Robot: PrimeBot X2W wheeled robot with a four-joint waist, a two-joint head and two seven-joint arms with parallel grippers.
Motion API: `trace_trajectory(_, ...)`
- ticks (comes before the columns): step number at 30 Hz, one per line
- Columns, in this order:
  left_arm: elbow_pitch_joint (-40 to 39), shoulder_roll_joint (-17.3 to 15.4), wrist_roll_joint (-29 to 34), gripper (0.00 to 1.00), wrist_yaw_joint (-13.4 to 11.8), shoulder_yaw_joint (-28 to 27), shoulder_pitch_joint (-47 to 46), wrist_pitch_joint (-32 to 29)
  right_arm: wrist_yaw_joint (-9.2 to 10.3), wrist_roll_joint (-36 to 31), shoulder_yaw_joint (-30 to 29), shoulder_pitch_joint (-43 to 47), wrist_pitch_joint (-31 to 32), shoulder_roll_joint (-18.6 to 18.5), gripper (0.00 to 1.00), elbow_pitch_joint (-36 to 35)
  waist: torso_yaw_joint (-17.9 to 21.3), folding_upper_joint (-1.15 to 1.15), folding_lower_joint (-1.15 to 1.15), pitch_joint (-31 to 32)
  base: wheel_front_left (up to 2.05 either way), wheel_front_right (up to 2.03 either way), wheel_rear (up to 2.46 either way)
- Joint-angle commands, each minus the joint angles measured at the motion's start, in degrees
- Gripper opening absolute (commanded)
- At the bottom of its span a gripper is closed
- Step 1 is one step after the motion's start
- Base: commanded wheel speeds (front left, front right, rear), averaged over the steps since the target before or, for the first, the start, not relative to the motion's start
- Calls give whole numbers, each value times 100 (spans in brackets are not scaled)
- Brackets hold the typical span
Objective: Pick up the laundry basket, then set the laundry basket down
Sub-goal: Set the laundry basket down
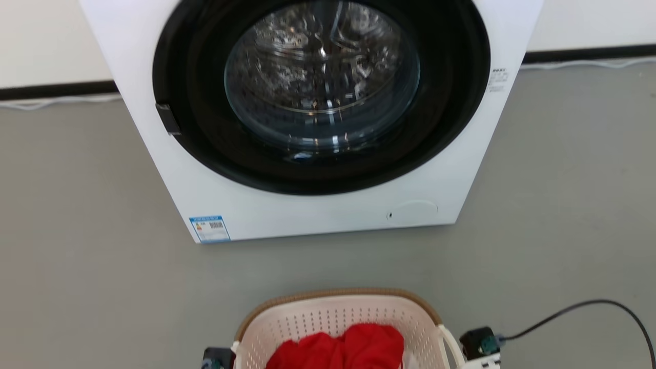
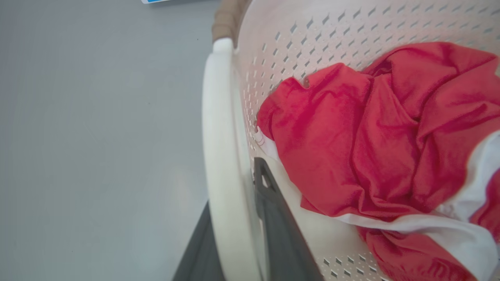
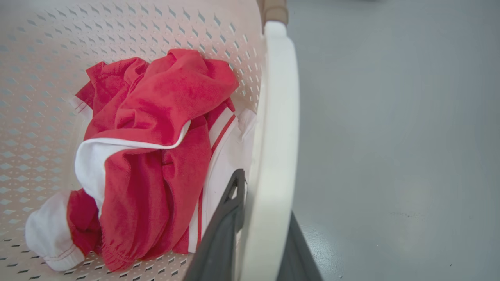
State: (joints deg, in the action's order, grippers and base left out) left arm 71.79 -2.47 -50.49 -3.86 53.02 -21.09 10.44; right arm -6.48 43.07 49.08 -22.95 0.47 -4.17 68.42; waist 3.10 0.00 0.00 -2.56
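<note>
the laundry basket (image 1: 328, 318) is right in front of the washing machine (image 1: 307, 215), with red and white clothes (image 2: 371, 128) bundled inside. the left gripper (image 2: 234, 195) is clamped on its left loop handle (image 2: 218, 128), 1 finger inside, 1 outside. the right gripper (image 3: 265, 195) pinches the right handle (image 3: 275, 117) likewise. whether the basket touches the grey floor (image 1: 77, 256), i can't tell.

The left tool (image 2: 234, 171) clamps the basket's (image 2: 312, 31) left handle (image 2: 218, 136), with one dark finger (image 2: 273, 210) inside the loop and the other outside. The right tool (image 3: 269, 179) grips the right handle (image 3: 275, 117) the same way. In the head view, the left wrist (image 1: 215, 359) and right wrist (image 1: 482, 344) sit low, flanking the basket.
</note>
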Motion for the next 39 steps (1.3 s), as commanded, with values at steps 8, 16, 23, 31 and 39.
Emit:
trace_trajectory(8, -26, -72, 7, 0, -9, -95, -913, 270, -101, -24, 117, -665, -352, 129, 0, -269, 59, 0, 0, -845, 0, 0, 0)
trace_trajectory(16, -44, -232, 54, 0, 28, -221, -1765, 407, -101, -26, -18, -1383, -785, 129, 0, -225, 24, 0, 0, -1935, 0, 0, 0)
trace_trajectory(23, -163, -293, 144, 0, -1, -337, -2519, 448, -101, -167, -155, -2147, -1154, 129, 0, 89, -76, 0, 0, -2853, 0, 0, 0)
trace_trajectory(31, -623, -418, 419, 0, -66, -599, -3149, 454, -101, -422, -392, -2943, -1407, 129, 0, 390, -230, 0, 0, -3788, 0, 0, 0)
trace_trajectory(39, -870, -530, 741, 0, -58, -838, -3567, 455, -101, -726, -804, -3492, -1520, 129, 0, 530, -316, 0, 0, -4456, 0, 0, 0)
